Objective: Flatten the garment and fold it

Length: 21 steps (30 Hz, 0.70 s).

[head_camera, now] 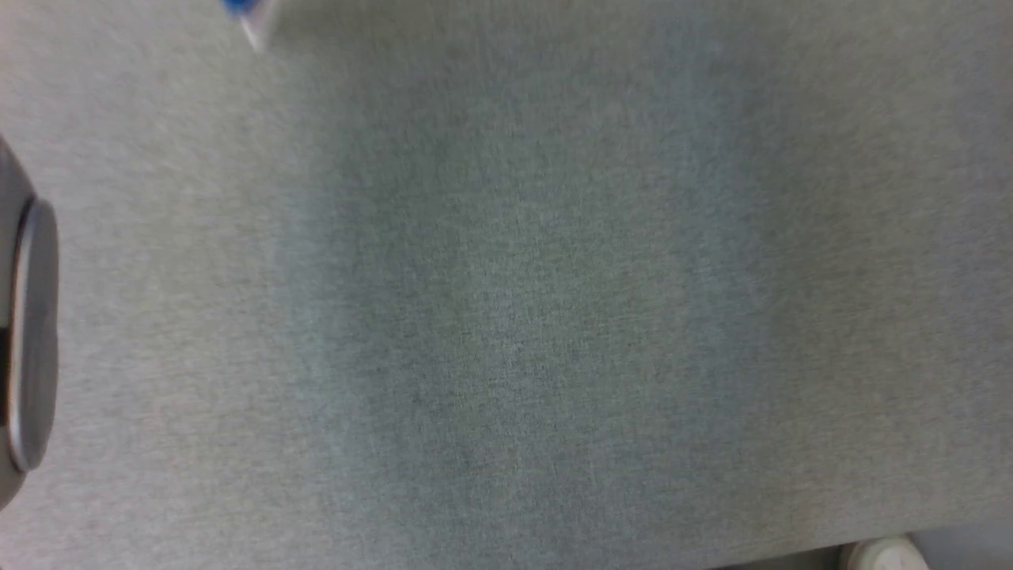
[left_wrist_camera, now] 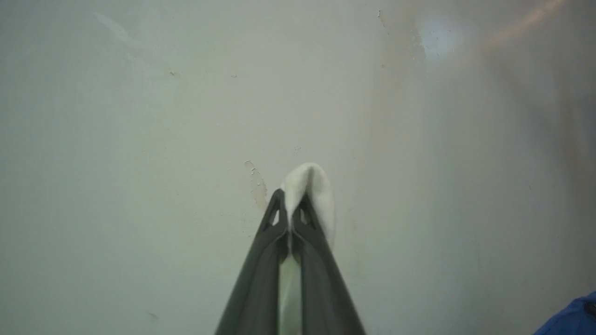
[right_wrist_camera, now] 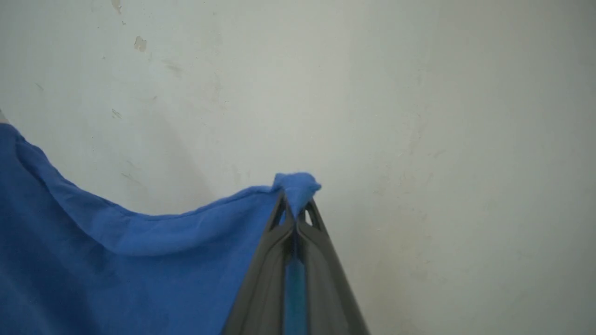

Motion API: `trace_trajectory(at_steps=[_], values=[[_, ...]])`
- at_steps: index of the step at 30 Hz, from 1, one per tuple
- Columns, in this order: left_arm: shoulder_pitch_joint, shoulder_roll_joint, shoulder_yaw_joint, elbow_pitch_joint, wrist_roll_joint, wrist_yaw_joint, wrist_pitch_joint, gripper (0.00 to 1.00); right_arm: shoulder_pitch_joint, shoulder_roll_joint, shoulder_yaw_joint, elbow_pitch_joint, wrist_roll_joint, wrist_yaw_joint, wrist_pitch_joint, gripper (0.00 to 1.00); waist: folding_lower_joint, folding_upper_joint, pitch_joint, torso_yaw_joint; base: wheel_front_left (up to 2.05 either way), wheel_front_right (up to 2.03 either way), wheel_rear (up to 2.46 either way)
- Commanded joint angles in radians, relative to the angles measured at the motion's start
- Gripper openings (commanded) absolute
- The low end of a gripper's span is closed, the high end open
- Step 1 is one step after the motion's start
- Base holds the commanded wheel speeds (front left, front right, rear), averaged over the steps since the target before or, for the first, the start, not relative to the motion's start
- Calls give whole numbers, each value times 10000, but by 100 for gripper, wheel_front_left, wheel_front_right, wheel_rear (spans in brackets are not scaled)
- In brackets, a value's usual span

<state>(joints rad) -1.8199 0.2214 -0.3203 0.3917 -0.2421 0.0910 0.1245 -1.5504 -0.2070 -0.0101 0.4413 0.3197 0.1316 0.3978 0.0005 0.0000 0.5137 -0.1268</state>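
Note:
My left gripper is shut on a fold of white cloth, part of the garment, which pokes out past the fingertips. A bit of blue cloth shows at that view's lower right corner. My right gripper is shut on the edge of the royal-blue garment, whose hem sags in a curve away to the left of the fingers. In the blurred head view a small blue and white scrap of the garment shows at the top edge.
A grey felt-like table top spans the head view, its front edge at the lower right. A dark round part sits at the left edge, a white object below the table's corner. Behind both grippers is a pale, chipped surface.

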Motion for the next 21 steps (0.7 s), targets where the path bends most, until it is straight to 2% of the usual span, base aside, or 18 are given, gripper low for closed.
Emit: trace_trajectory(at_steps=[1,6,13,17,21], values=[[-424,-138,0,142,84,64,-351,0,-290,-81,42,233,-170,-9,-316,0,-5,0,1551,-101,0,0,0],[-1152,-598,-54,741,-130,-310,-1636,0,-826,-677,698,736,-496,-9,-1539,0,-5,0,2507,230,0,0,0],[-178,-442,-95,1114,-572,-1077,-3029,0,-490,-1785,2502,1012,-275,-9,-3091,0,-5,0,3438,417,0,0,0],[839,-276,-282,709,-1077,-1724,-3033,0,23,-2426,3637,695,553,-9,-3680,0,-5,0,3398,488,0,0,0],[2381,120,-837,-697,-1601,-2056,-2418,0,1106,-3429,4499,-417,1734,-9,-4009,0,-5,0,3061,651,0,0,0]])
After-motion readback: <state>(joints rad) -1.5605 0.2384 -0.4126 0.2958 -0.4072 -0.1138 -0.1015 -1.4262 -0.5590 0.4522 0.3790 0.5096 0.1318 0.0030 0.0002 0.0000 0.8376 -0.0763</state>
